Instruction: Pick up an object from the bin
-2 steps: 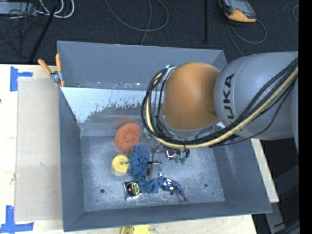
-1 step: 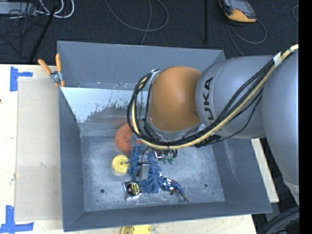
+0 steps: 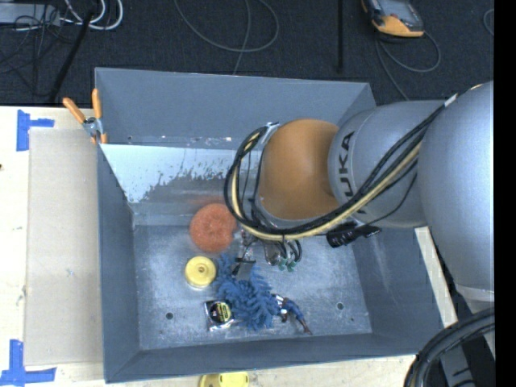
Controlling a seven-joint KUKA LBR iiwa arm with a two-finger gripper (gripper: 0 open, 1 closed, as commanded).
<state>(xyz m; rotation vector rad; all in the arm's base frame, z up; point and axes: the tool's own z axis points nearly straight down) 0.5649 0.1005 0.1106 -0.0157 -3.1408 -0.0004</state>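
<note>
My gripper pokes out from under the arm's orange cover in the middle of the bin, hanging just above the upper edge of a blue shaggy cloth. A rust-orange round scrubber lies to the gripper's left, close to the cover's rim. Below the scrubber lies a yellow round disc. A small black and yellow tape measure rests against the cloth's lower left side.
A small dark thing lies at the cloth's right end near the bin's front wall. The arm's bulk covers the bin's right half, and the back wall slopes up behind the scrubber.
</note>
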